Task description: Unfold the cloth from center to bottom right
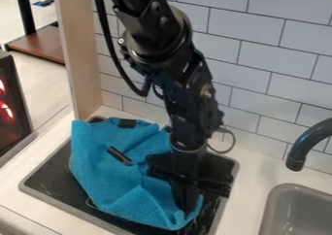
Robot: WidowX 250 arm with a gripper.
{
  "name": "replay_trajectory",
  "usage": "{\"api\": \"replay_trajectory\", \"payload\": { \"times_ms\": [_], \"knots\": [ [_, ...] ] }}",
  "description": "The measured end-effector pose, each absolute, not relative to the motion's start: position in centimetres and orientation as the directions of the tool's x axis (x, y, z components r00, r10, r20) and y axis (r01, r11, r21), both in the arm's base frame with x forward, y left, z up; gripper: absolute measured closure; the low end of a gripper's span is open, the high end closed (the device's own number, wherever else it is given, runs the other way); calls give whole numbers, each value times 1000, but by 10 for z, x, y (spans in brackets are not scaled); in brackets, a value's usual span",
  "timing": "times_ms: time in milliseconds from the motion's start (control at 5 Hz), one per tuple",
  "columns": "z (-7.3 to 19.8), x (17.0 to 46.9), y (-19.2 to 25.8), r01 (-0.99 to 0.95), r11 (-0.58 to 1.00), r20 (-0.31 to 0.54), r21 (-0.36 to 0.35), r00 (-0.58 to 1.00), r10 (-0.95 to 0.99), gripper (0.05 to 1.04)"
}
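Note:
The blue cloth (110, 176) lies on the dark stovetop (48, 180), wrinkled and uneven, with ridges running toward its lower right part. Black and pointing down, the gripper (187, 210) is at the cloth's lower right part, its lower end against or just over the fabric. The gripper's body and the arm above it hide the cloth's right side. A short dark piece (119, 155) shows on the middle of the cloth, and another (127, 123) at its top edge.
At the right are a grey sink (301, 214) and a dark curved faucet (305, 146). White tiles (246, 23) rise behind the light counter (253, 180). A wooden side panel (88, 49) stands upright at the left of the tiles.

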State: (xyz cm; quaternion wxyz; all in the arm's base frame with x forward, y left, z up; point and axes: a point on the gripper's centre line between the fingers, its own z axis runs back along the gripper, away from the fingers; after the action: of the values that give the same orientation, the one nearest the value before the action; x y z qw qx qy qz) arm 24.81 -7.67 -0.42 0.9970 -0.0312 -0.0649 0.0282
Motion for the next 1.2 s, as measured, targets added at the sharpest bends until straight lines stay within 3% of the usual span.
{"api": "replay_trajectory", "payload": {
  "times_ms": [200,800,1200],
  "knots": [
    [-6,245,-77,-45,997,121,-63,991,52,877],
    [-3,242,-72,-64,997,102,-34,993,67,78],
    [45,242,-74,-53,994,177,-100,982,70,83]
  ]
}}
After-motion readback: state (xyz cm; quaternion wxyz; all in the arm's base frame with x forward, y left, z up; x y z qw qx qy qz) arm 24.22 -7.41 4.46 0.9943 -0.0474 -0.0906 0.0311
